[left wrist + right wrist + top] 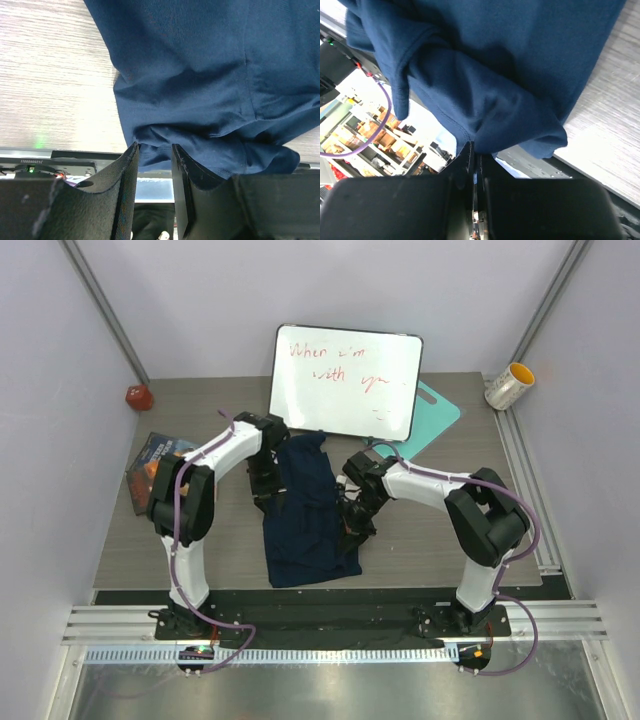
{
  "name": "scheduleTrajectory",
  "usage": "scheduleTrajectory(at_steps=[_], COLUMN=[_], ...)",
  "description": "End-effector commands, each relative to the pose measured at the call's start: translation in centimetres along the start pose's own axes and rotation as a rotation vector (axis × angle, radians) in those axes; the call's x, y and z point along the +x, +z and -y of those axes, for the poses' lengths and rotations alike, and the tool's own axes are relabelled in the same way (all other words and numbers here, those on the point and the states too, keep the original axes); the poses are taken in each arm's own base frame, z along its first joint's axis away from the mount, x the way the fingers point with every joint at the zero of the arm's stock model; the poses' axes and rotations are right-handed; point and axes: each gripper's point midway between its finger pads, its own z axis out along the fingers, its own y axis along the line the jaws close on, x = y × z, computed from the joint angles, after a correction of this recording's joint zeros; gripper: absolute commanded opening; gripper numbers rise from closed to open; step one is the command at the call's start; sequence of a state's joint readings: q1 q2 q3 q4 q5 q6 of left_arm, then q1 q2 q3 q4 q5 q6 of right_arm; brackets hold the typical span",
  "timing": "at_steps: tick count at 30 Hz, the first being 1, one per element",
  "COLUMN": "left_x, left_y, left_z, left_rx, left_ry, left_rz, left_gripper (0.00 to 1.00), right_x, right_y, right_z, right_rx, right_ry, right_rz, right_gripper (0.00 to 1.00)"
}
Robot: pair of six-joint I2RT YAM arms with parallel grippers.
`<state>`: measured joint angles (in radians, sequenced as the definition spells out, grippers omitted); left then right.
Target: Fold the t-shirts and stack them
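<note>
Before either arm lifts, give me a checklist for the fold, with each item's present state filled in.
1. The right gripper shut on the t-shirt edge: ok, fabric is pinched at its tips.
2. The left gripper holding the opposite edge: ok, a fold is bunched between its fingers.
3. A single layer in each grip: cannot tell.
4. Fabric smooth between the grips: not ok, it is creased in both wrist views.
5. Far end of the t-shirt free of the whiteboard: cannot tell; they meet in the top view.
</note>
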<state>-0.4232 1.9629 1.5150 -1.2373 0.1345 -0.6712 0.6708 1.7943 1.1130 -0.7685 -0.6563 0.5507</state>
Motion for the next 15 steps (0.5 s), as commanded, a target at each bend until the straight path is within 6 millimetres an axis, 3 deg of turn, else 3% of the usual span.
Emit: scheduleTrajectory(at_steps=[1, 10, 15], left_x=[-0.7, -1.8, -2.4], left_y=[-0.2, -0.5, -0.9], left_z=[0.5, 0.5, 0.0], left_rx=[0.032, 0.038, 0.037], left_ry=[0.014, 0.003, -0.009], left_rz=[0.006, 0.015, 0.022], left_gripper=[0.33, 0.33, 0.33], right_x=[-0.8, -2.7, -3.6], right_y=[-1.1, -2.6, -2.6], right_z=[-1.8, -4.0, -3.2], right_rx=[-0.024, -0.067, -0.098], right_ry=[-0.04, -0.079, -0.018], right_rz=[0.022, 0.014, -0.007], right_gripper=[0.01, 0.01, 0.01])
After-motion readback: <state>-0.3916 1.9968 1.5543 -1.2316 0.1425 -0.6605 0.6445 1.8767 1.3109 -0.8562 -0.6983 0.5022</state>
